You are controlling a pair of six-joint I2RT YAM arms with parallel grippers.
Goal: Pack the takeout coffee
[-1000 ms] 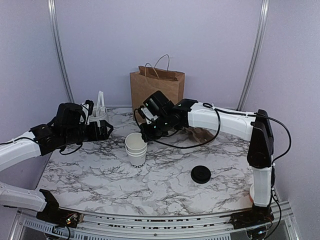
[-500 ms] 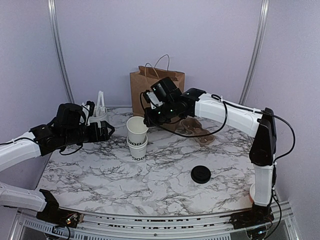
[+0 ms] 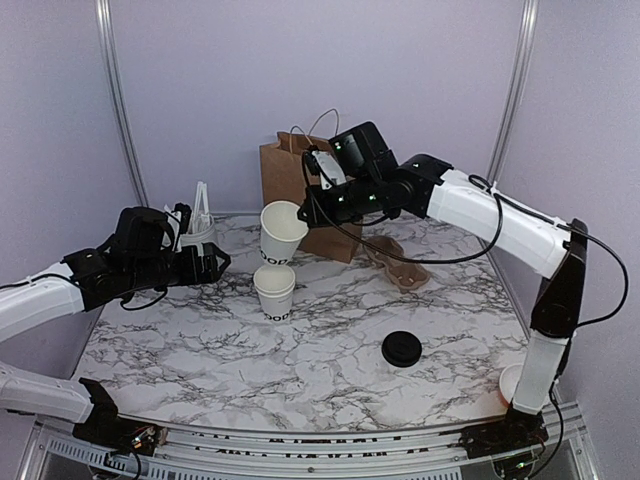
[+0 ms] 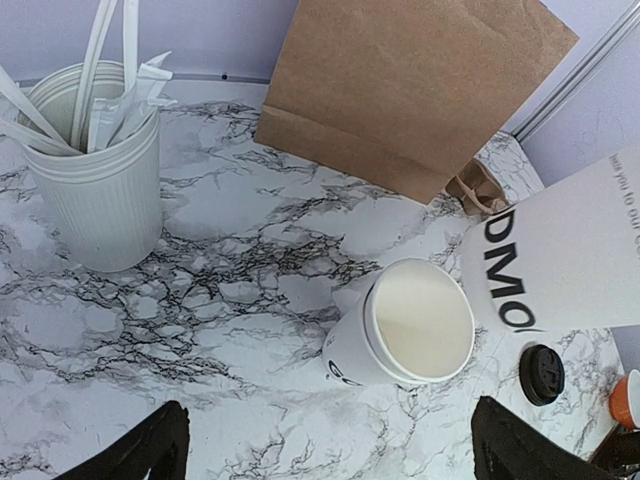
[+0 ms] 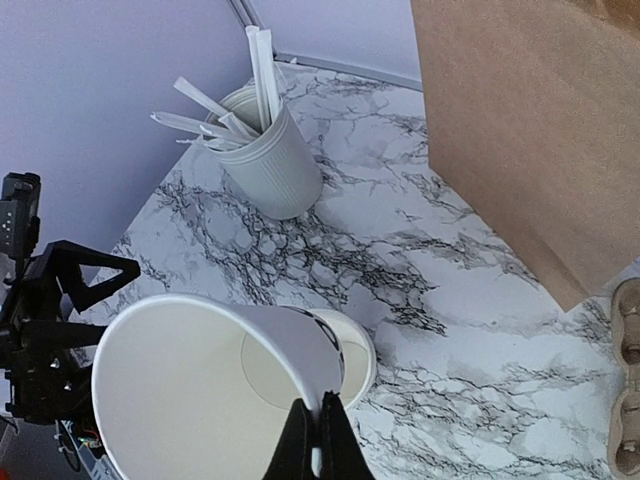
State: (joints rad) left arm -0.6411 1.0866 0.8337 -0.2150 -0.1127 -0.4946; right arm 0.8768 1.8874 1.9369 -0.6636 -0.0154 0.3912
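Top view: my right gripper [image 3: 305, 216] is clenched on the rim of a lidless white paper cup with black lettering [image 3: 280, 234], raised above a matching white cup [image 3: 274, 292], I judge to separate them. The left gripper [image 3: 213, 262] hangs released, left of both. The round black plastic lid [image 3: 401, 349] lies loose, below-right of the right gripper.

Left wrist view: the standing cup is empty inside.

Right wrist view: the fingers [image 5: 296, 440] pinch the cup wall, which the top view hides.

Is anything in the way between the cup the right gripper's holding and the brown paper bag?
Nothing visible. The lifted cup, pinched at its rim by the right gripper, hangs close in front of the paper bag. The other cup stands below it; the cardboard carrier lies right of the bag.
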